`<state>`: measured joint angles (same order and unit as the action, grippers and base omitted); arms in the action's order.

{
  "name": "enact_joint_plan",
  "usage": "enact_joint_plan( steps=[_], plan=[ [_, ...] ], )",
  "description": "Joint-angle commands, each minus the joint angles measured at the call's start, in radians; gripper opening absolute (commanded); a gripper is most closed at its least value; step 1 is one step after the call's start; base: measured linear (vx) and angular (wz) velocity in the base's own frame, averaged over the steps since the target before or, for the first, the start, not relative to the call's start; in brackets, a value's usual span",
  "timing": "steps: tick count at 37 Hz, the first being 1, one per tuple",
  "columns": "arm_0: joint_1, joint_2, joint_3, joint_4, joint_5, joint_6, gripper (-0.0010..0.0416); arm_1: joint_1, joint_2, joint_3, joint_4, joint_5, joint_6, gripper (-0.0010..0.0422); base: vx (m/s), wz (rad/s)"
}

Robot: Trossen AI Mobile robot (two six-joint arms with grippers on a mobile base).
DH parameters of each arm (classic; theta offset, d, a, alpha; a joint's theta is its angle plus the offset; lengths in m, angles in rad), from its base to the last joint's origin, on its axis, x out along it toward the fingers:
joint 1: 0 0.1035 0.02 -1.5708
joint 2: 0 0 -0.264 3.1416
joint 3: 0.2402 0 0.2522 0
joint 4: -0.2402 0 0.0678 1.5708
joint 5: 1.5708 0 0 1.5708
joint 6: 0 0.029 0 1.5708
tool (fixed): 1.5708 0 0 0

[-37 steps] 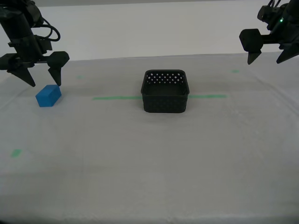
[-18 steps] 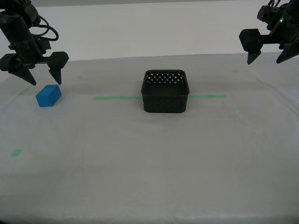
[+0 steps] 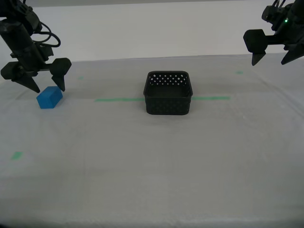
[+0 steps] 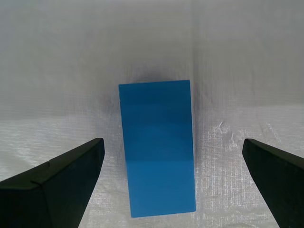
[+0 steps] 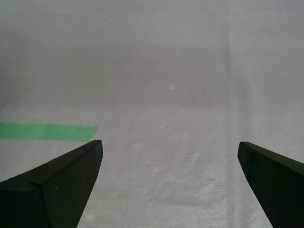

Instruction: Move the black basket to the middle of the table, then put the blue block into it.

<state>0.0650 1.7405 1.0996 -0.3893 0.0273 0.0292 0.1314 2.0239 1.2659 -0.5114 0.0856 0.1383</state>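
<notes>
no writing, label, brand name or number can be read in any of the views. the basket (image 3: pixel 168 93), the blue block (image 4: pixel 157 147) and the cloth on the table (image 3: pixel 152 161) are all plain. the green tape line (image 3: pixel 118 99) and the small green marks (image 3: pixel 16 155) carry no letters or numbers.
</notes>
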Motion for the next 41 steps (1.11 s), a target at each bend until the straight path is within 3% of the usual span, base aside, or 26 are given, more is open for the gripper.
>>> enact_joint_plan(
  steps=[1, 41],
  plan=[
    [0.001, -0.001, 0.001, 0.0, -0.001, 0.0, 0.0398, 0.0, 0.0, -0.026, 0.026, 0.012, 0.005, 0.0401, 0.0, 0.0],
    [0.001, -0.001, 0.001, 0.0, -0.001, 0.0, 0.0399, 0.0, 0.0, -0.092, 0.094, 0.026, 0.005, 0.0395, 0.0, 0.0]
  ],
)
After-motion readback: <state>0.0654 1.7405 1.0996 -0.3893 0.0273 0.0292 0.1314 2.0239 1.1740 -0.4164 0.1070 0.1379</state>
